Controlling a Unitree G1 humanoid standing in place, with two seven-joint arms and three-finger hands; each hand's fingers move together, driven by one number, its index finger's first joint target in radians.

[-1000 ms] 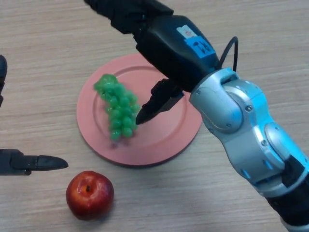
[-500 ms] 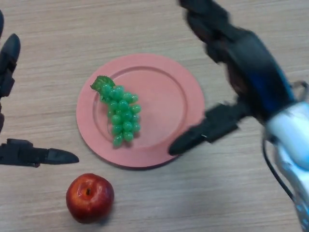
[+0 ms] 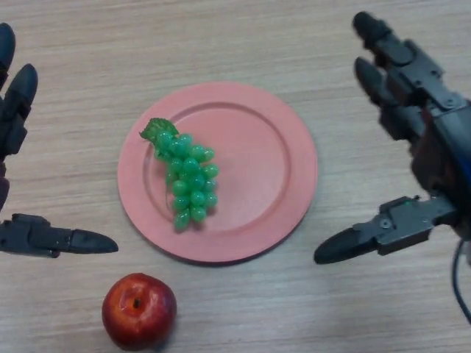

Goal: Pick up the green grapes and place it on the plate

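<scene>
Apple [image 3: 139,310] lies nearest, below the plate [image 3: 280,169]. Green grapes [image 3: 188,180] rest on plate's left half; task looks done. Bunch prob. light, bumpy, best taken by its middle. Left robot hand [image 3: 18,147] and right robot hand [image 3: 412,169] spread wide, w/ nothing held, beside plate.

Non-task items: one red apple [image 3: 139,309], near the bottom edge, left of centre. Sits upright on the table, stem dimple facing up, skin glossy with small yellowish speckles and a highlight on its upper left. Nothing touches it. Table [image 3: 243,40] is light wood-grain laminate, grain running roughly left to right, and fills the whole view. Apple casts a soft shadow on the wood just to its lower side.
</scene>
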